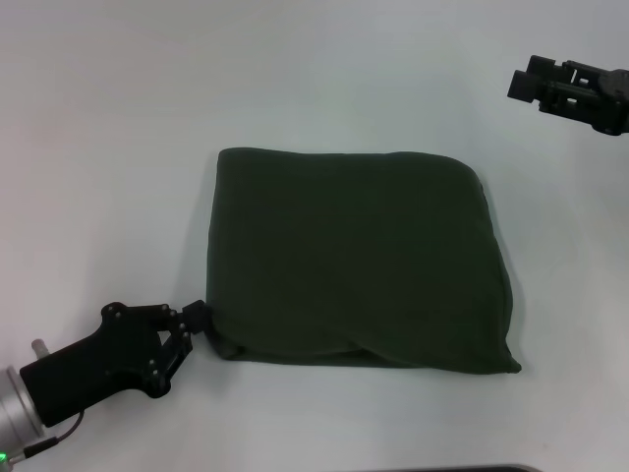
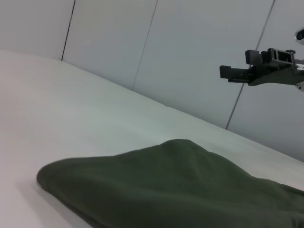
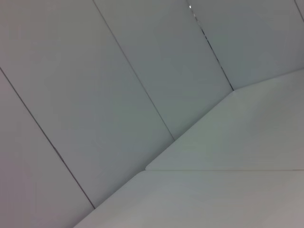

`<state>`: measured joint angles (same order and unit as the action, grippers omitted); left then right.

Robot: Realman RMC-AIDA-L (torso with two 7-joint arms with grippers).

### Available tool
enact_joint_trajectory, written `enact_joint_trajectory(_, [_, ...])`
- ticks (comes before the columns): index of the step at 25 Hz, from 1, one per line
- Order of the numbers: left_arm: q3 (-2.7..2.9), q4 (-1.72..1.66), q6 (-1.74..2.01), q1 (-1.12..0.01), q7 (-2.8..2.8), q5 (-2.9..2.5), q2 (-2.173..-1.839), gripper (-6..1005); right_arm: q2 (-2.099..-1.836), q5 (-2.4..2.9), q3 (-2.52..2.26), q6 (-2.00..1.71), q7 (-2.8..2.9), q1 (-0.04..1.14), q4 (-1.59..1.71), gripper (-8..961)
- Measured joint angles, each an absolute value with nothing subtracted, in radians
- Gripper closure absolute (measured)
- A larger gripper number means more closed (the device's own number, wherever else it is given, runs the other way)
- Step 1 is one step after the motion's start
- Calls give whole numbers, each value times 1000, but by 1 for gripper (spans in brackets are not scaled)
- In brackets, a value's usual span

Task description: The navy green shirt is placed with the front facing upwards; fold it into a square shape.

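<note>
Navy green shirt folded square, near-left corner edge pinched by left tool; right tool spread, well apart.

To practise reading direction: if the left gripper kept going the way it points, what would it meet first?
The shirt: the left gripper sits at its near-left corner, pointing into the fold. Whether they touch is unclear.

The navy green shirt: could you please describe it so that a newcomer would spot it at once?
On the white table, the navy green shirt lies in the middle as a dark, roughly square folded bundle. The left gripper touches its near left corner; the right gripper hovers apart. It is the only cloth there.
</note>
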<state>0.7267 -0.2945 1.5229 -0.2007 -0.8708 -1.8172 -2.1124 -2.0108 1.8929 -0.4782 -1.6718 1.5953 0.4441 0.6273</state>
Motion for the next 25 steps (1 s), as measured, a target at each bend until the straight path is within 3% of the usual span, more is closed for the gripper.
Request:
enact_joint_trajectory(4, [723, -311, 1521, -204, -950, -1835, -2111, 998, -2011, 1893, -477, -1672, 1594, 445, 627, 210])
enact_joint_trajectory(9, [701, -344, 1545, -194, -993, -1831, -2112, 863, -2012, 1893, -478, -1671, 1589, 444, 626, 212])
enact_joint_trajectory(20, [533, -453, 1723, -178, -1047, -1833, -2103, 425, -2019, 1930, -511, -1710, 1559, 435, 630, 211])
enact_joint_trajectory(25, [600, -482, 1773, -249, -1123, -1877, -2090, 309, -2021, 1992, -566, -1767, 1490, 437, 628, 211])
